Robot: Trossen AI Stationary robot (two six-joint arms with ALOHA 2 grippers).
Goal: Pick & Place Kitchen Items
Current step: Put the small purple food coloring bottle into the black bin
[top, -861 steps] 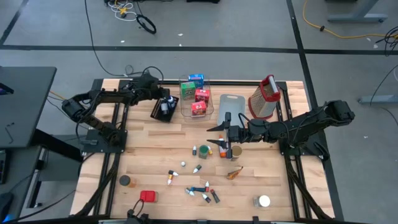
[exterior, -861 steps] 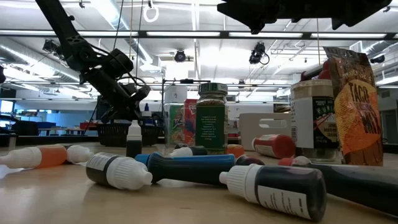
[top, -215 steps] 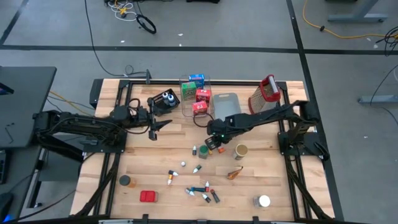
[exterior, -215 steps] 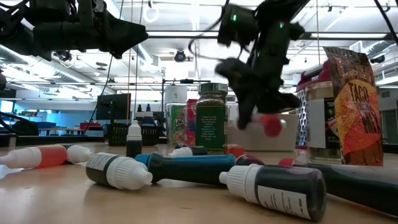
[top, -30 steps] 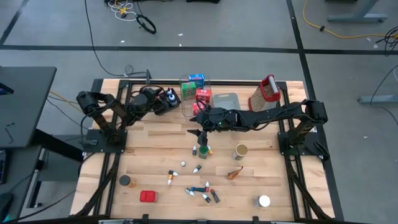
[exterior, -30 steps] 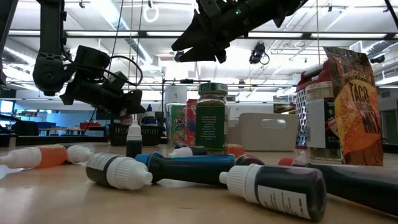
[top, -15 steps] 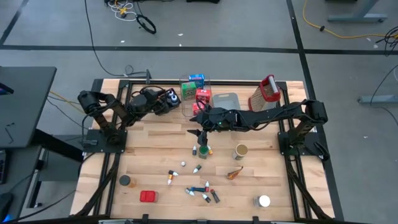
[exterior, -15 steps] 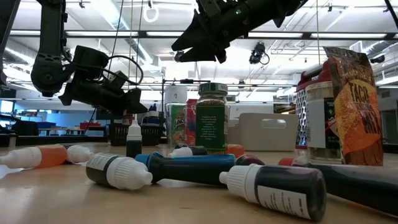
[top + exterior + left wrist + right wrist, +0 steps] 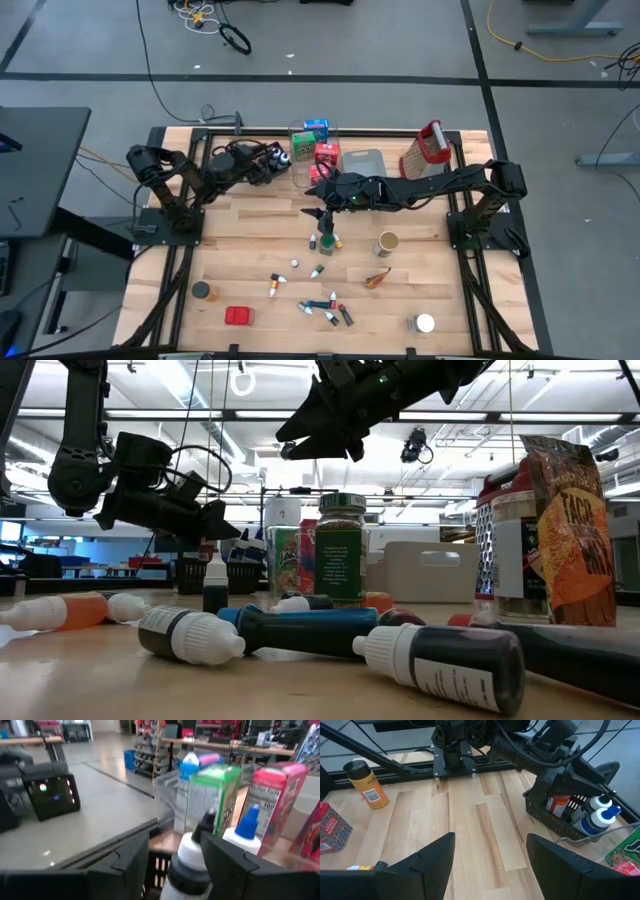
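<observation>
As left hand (image 9: 172, 865) widens around bottle (image 9: 192, 862); right hand (image 9: 490, 852) widens too.

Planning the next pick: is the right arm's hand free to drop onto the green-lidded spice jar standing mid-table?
Probably yes. The right hand hangs open and empty almost directly above the green-lidded spice jar; only tiny dropper bottles crowd its sides.

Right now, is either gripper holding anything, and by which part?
Right gripper: nothing, jaws open above the wooden table. Left gripper: jaws flank the shoulder of a white black-capped bottle over the black basket; whether they grip it cannot be told.
</observation>
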